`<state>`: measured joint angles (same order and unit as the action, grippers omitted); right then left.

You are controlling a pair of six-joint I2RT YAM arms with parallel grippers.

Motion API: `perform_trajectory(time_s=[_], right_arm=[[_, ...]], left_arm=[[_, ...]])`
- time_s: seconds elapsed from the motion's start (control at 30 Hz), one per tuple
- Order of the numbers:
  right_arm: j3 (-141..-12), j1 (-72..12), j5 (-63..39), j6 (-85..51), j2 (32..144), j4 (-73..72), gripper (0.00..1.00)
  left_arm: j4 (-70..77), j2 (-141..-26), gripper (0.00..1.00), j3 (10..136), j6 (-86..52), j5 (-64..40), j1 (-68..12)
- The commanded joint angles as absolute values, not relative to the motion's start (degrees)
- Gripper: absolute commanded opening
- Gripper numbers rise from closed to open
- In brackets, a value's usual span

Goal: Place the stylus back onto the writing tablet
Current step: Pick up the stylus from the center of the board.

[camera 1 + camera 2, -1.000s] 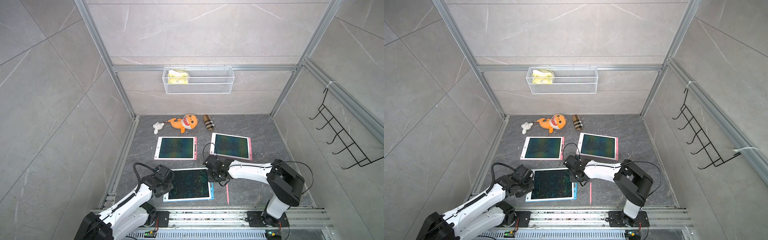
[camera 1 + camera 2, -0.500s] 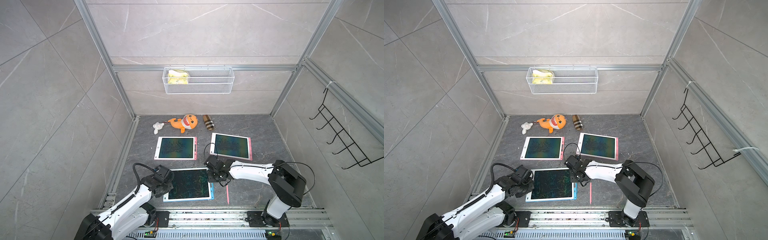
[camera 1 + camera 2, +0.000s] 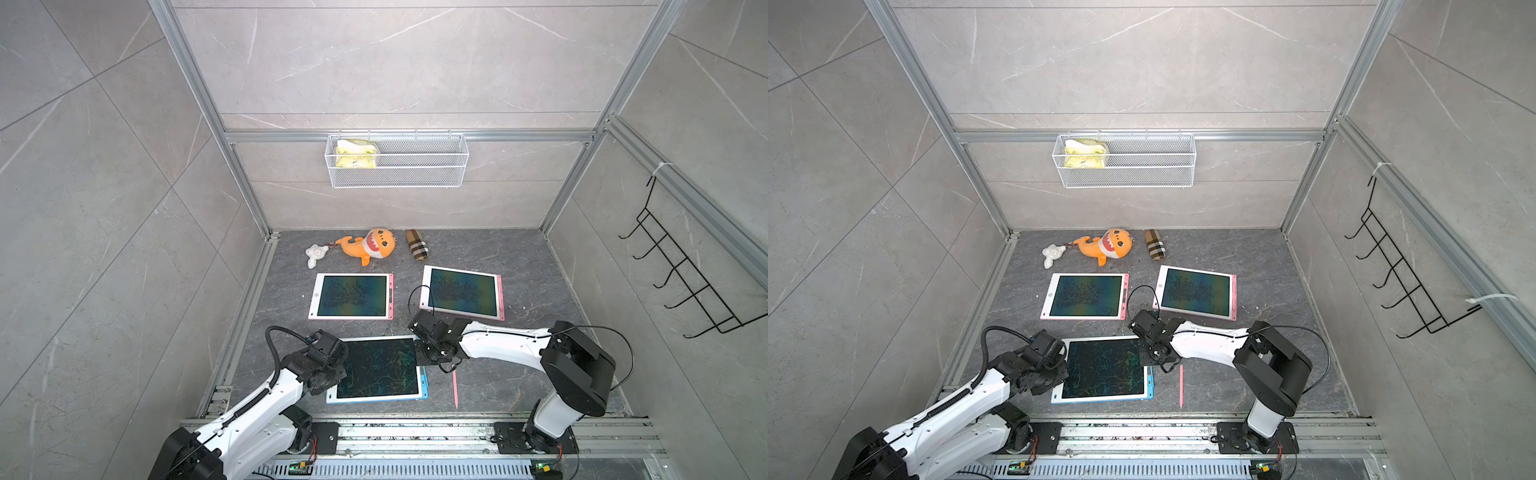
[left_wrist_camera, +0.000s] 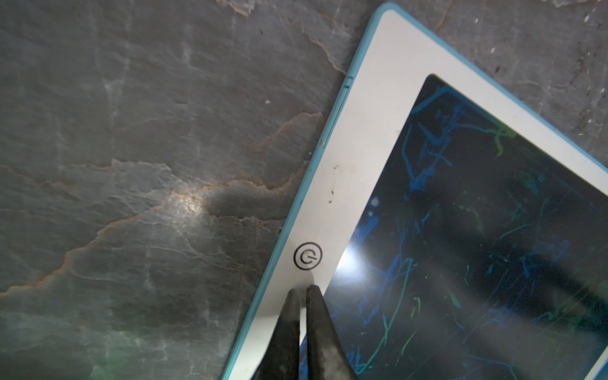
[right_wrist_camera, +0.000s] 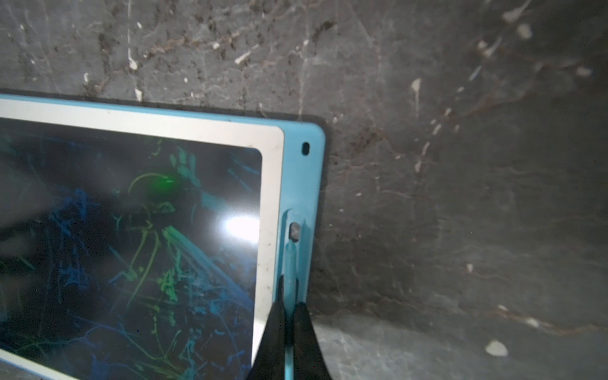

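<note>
The right gripper (image 5: 287, 306) is clenched on a blue stylus (image 5: 291, 263). The stylus passes between the two black fingers and lies along the groove (image 5: 297, 218) in the blue side rail of the blue writing tablet (image 5: 311, 184). Its tip reaches a small grey insert at the groove's end. Whether it is pressed fully home cannot be told.

The left gripper (image 4: 302, 289) is shut on nothing. Its fingertips rest on the tablet's white bezel at the opposite short edge, just short of the round button mark (image 4: 307, 256).

High on the back wall, well beyond both grippers, hangs a white wire basket (image 3: 419, 174). It holds one yellow-and-white cloth (image 3: 355, 156) at its end on the left gripper's side.

On the outer side of the right gripper the tablet's edge drops straight to bare, speckled stone floor (image 5: 460, 197). A pink stylus (image 3: 455, 388) lies loose on that floor, close behind the gripper toward the base rail.

Ahead of the right gripper sits a pink-edged tablet (image 3: 462, 293), near but apart. A second pink-edged tablet (image 3: 352, 296) lies ahead of the gap between the two grippers.

Outward of the left gripper is open floor up to the aluminium side frame (image 3: 245, 316).
</note>
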<state>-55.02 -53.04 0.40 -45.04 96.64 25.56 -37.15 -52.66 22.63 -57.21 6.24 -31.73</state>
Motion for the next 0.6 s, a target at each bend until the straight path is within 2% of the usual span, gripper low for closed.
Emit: perform_trajectory(time_s=[0.0, 0.57], right_arm=[[-55.3, -53.2, 0.5, -45.8, 94.8, 26.3, 0.0], [-50.3, -53.2, 1.7, -52.1, 92.5, 21.7, 0.0]], left_arm=[[-38.0, -53.3, 0.11, 20.3, -57.4, 5.2, -31.4], [-37.3, -53.5, 0.11, 20.0, -57.3, 5.0, -31.4]])
